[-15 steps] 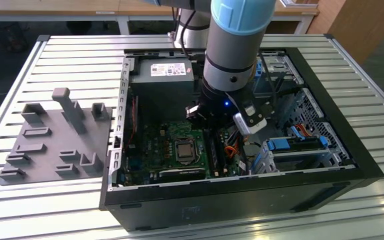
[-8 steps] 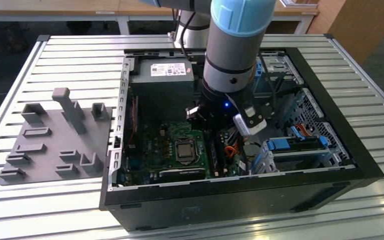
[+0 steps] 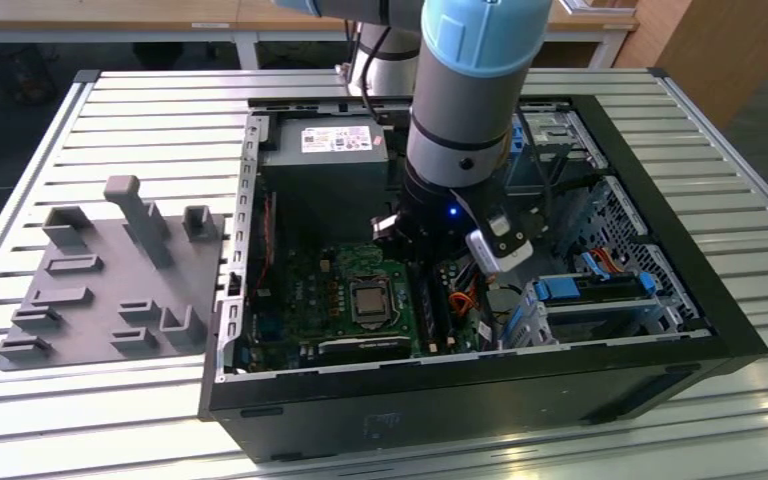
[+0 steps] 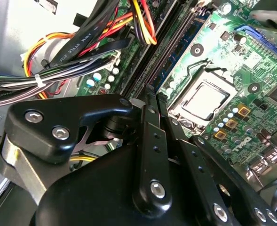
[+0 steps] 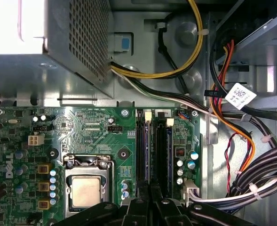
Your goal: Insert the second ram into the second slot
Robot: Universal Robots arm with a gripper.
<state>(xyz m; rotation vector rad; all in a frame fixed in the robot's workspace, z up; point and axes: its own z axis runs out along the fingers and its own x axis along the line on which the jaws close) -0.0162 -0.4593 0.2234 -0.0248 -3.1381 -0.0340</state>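
Arm is lowered into the open PC case (image 3: pixel 704 330); gripper (image 3: pixel 427 238) sits directly over the RAM slots (image 5: pixel 154 150), beside the CPU socket (image 5: pixel 85 188).

Gripper state: in both wrist views the two fingers (image 4: pixel 150 101) stand pressed together, tips meeting with no visible gap. Closed. No stick is visibly held between the tips.

Second ram (image 5: pixel 146 150): in the first wrist view a blue board edge lies along one of the two parallel black slots, running from the white latches toward the fingertips. I take this as the stick, lying in its slot. The neighbouring slot also shows a bluish strip; which slot counts as "second" I cannot tell for sure. Whether the latches have snapped in is too small to judge.

Step in hand (judgement): seating phase, closed fingertips above or on the stick's top edge, used as a pusher.

Next move calls for: straight downward pressure along the slot, centred, no side load. The cable bundle (image 5: pixel 265 176) runs near the slots.
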